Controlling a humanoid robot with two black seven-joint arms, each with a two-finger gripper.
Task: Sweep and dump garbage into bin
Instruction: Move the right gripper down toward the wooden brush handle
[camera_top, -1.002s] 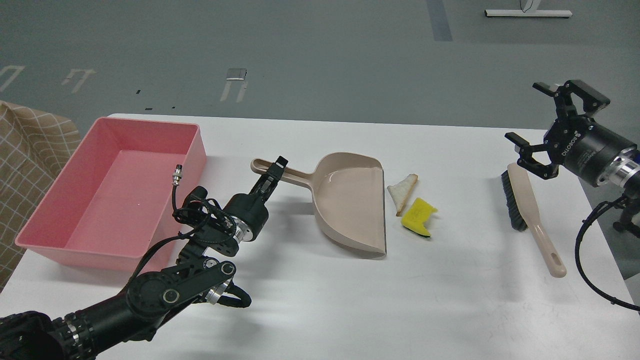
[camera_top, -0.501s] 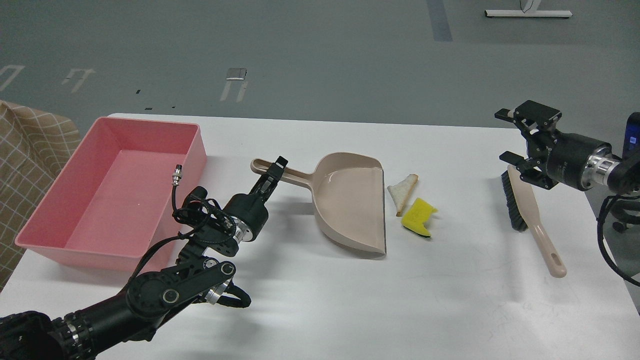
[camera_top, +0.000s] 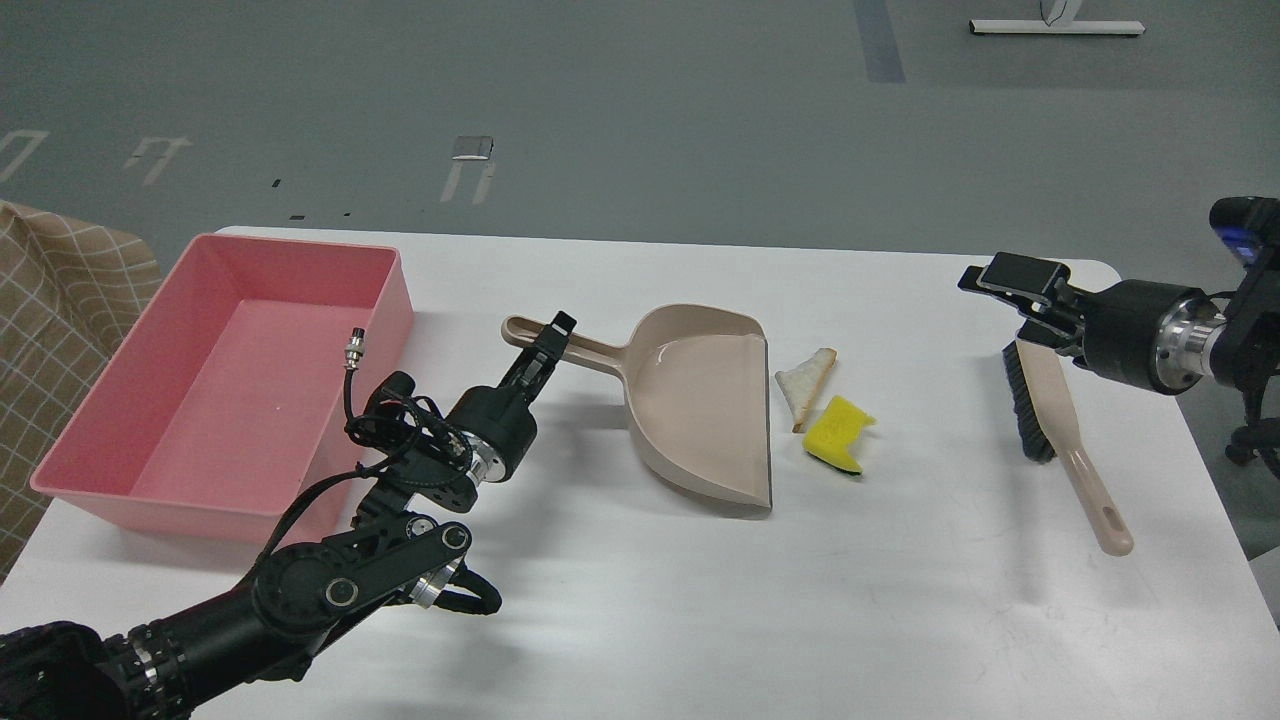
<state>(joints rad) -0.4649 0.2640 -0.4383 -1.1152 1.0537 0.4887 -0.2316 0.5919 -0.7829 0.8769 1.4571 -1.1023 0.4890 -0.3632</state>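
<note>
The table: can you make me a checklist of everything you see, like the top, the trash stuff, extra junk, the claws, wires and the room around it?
Surface: white table, bare patches look clean.
Job's things: bread scrap and yellow sponge chunk lie just right of the beige dustpan mouth; pink bin at the left looks empty; brush lies flat at the right.
Clutter: nothing seen.
Claws: left claw is shut on the dustpan's handle; right claw is over the brush's head end, seen end-on, so open or shut cannot be told.
Cables: black cable with a metal plug on the left arm.
Surroundings: grey floor with tape marks; checked cloth at far left.
</note>
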